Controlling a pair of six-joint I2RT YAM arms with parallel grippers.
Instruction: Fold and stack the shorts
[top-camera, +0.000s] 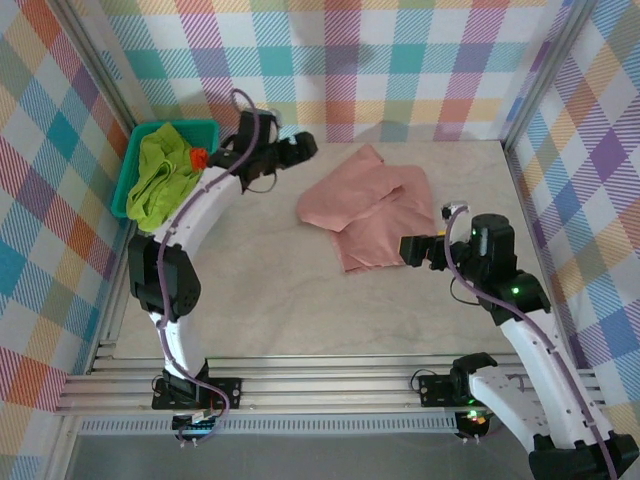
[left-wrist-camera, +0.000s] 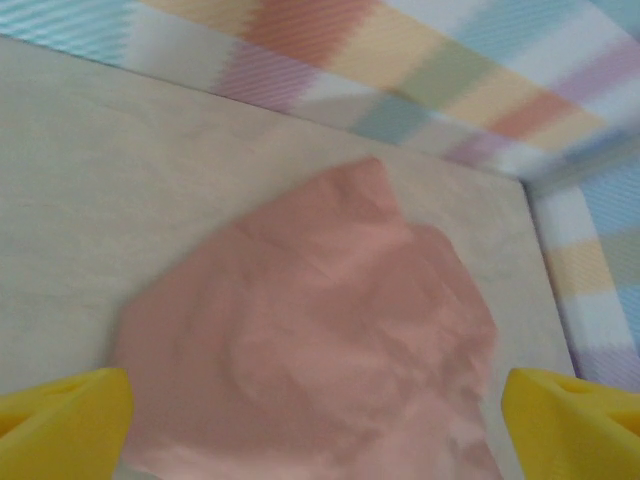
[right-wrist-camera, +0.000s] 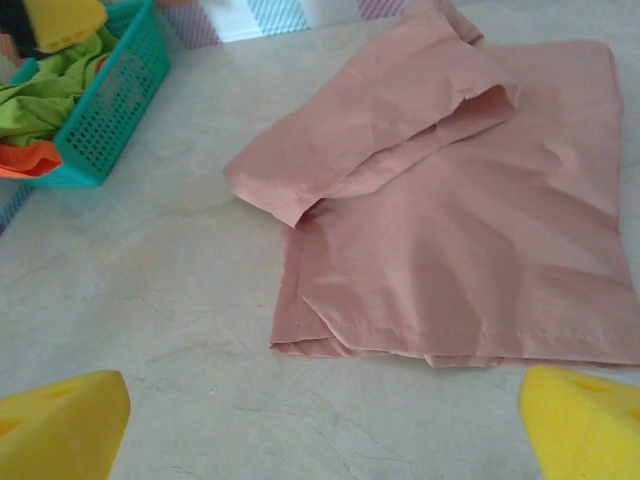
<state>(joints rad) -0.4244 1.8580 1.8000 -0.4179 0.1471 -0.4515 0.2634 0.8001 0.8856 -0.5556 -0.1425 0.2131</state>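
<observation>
Pink shorts (top-camera: 370, 215) lie out on the table (top-camera: 260, 290), centre-right, flat but untidy; one flap is turned back diagonally over the lower layer, its loose corner pointing toward the basket (right-wrist-camera: 110, 110); the green shorts (top-camera: 160, 175) and the orange shorts (right-wrist-camera: 25, 158) sit bunched in that basket at the far left.

Left gripper (left-wrist-camera: 315, 425) hangs above the far-left side of the pink cloth, jaws spread wide, nothing between them; right gripper (right-wrist-camera: 320, 425) hangs high just off the cloth's right edge, jaws equally wide and empty.

The fabric looks thin, limp and light; it will likely sag and crease the moment it leaves the table and will hold no shape of its own; no breakage worry, but a single-layer pinch could slide out, and a deep pinch could take both layers. The best holds look like the corners: the near-left hem corner for the right arm, the turned-back flap's corner for the left; a finger probably has to get under the edge first.
</observation>
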